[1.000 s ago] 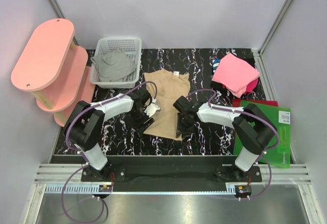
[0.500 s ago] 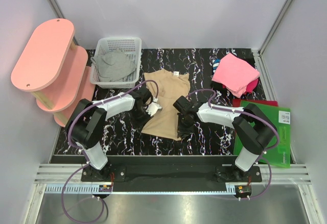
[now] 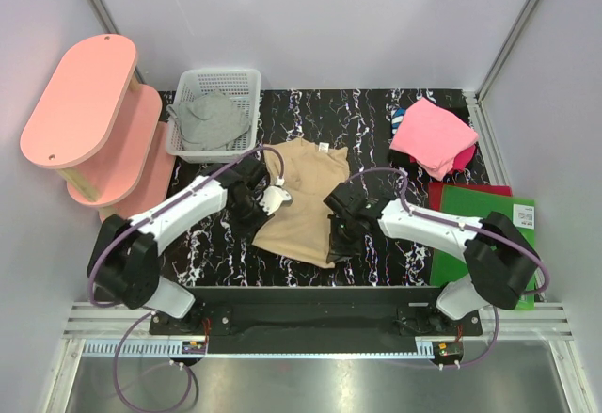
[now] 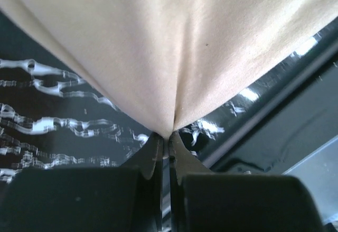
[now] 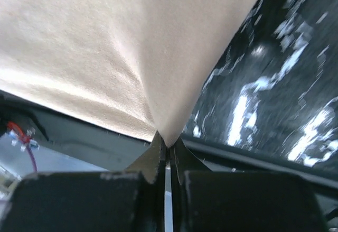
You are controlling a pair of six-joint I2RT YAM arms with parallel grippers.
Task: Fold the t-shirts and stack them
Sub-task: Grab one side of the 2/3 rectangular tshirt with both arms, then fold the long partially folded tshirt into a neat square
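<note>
the tan t-shirt [image 3: 303, 197] is clamped by the left gripper [image 4: 165, 143] and the right gripper [image 5: 167, 146], not yet folded; the pink t-shirt [image 3: 433, 135] seems folded, the grey t-shirt [image 3: 209, 121] is not.

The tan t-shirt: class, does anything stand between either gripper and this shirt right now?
Nothing visible does. The left gripper and the right gripper are each shut directly on a pinch of the tan t-shirt, with no other object between cloth and jaws in either wrist view.
</note>
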